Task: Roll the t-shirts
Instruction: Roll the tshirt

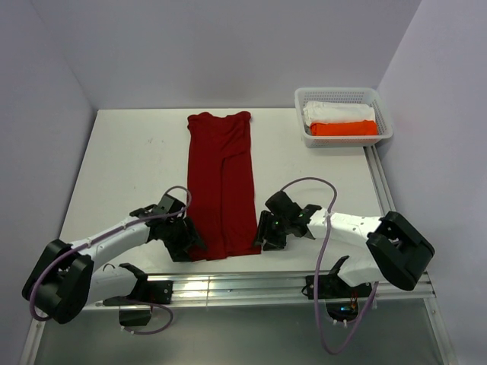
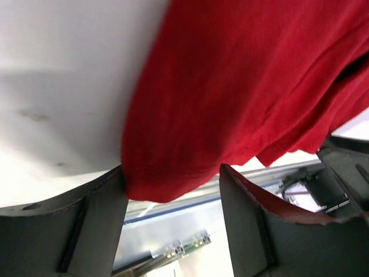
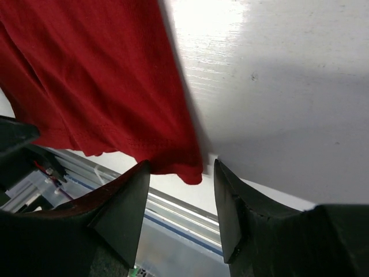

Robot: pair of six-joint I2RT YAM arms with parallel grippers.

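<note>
A dark red t-shirt (image 1: pixel 222 182) lies folded into a long narrow strip down the middle of the white table (image 1: pixel 122 167), its hem at the near edge. My left gripper (image 1: pixel 187 242) is open at the hem's left corner; in the left wrist view the red cloth (image 2: pixel 230 86) hangs between its fingers (image 2: pixel 92 225). My right gripper (image 1: pixel 264 236) is open at the hem's right corner, the cloth corner (image 3: pixel 184 164) lying between its fingers (image 3: pixel 124 202). A white t-shirt (image 1: pixel 335 112) and a bright orange t-shirt (image 1: pixel 344 128) lie folded in the basket.
A white mesh basket (image 1: pixel 346 97) stands at the table's far right corner. A metal rail (image 1: pixel 251 285) runs along the near edge below the hem. Grey walls close in the left, back and right sides.
</note>
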